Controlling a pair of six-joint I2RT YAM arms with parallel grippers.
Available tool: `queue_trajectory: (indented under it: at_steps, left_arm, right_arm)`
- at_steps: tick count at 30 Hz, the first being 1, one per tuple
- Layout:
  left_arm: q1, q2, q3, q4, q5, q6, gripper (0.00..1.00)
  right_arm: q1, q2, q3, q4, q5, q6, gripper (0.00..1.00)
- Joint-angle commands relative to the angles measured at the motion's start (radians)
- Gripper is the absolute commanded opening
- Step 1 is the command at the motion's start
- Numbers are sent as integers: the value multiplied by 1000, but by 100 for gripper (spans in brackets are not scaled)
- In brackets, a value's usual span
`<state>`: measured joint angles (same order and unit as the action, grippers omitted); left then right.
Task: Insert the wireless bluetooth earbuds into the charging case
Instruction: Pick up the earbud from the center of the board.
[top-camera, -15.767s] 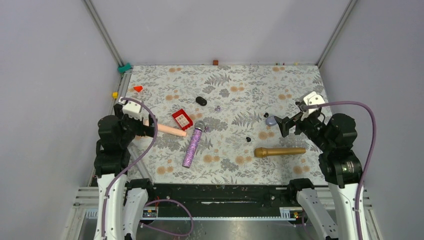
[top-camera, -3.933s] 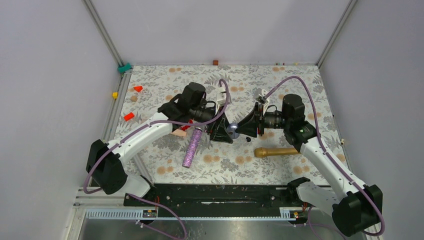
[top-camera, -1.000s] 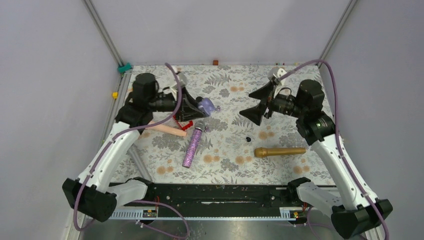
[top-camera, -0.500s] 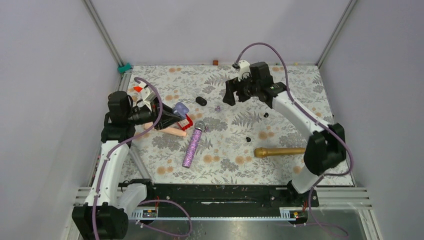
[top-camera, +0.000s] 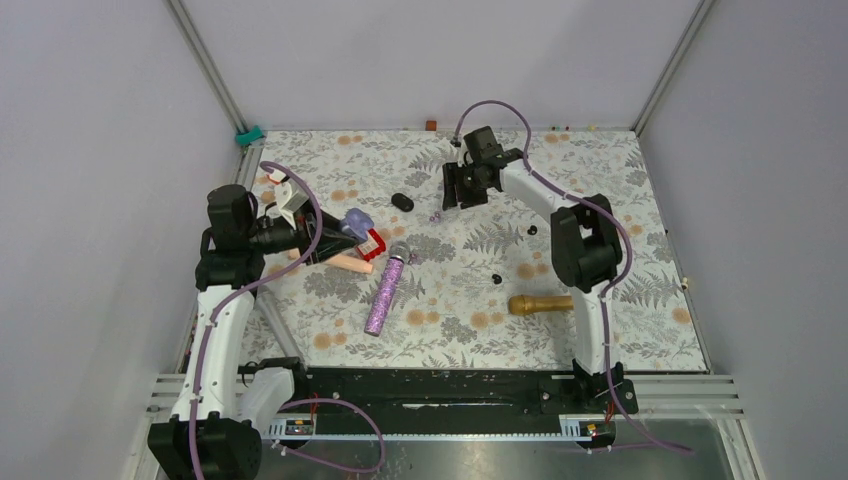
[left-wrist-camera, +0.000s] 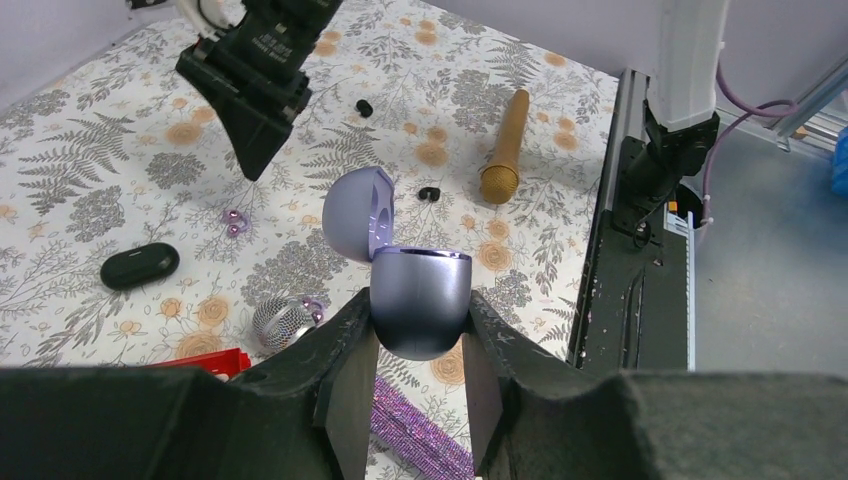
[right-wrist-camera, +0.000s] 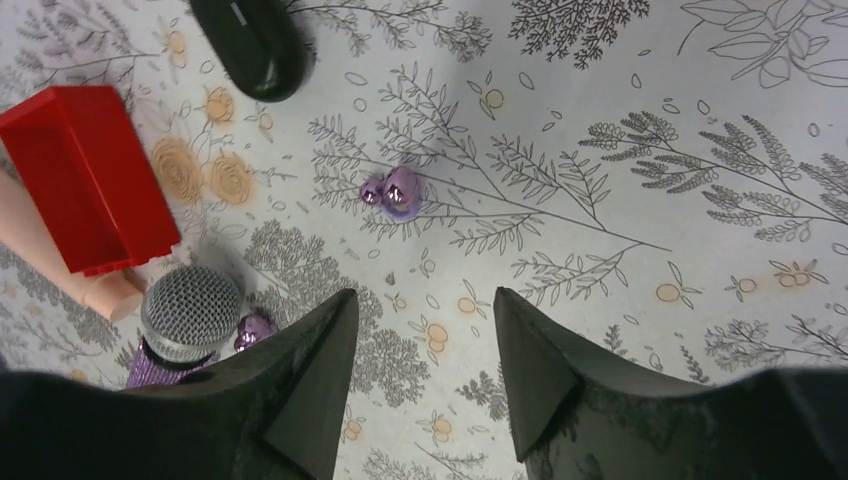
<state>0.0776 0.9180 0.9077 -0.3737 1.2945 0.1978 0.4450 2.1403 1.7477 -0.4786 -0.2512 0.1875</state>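
Earbud (right-wrist-camera: 397, 191) loose on the table (right-wrist-camera: 650, 150), charging case (left-wrist-camera: 420, 285) lifted
We see the left end effector (left-wrist-camera: 418, 330) clamped on the open lavender case; the right end effector (right-wrist-camera: 420, 300) hangs above the purple earbud, fingers (right-wrist-camera: 310, 400) parted, empty. Black capsule (right-wrist-camera: 250, 45), red box (right-wrist-camera: 90, 170) and microphone (right-wrist-camera: 190, 312) lie off to one side.

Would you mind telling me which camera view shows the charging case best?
The left wrist view: the charging case sits at the centre, lid open, clamped in the left gripper. The top view shows it only as a small lavender shape at that gripper's tip. The right wrist view misses it.
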Motion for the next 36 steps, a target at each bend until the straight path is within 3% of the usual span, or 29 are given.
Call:
queue_trajectory:
  at_steps: [1,25,36]
  left_arm:
    - [4,-23,1,42,65,8,0]
    - [4,-31,1,48,82,-6,0]
    - [4,-37,2,48,86,-10,0]
  right_arm:
    - [9,93,127,-57,19,50,57]
    - [94,344,493,-263,153,-23,55]
    - [116,376,554,-308,203,-21,44]
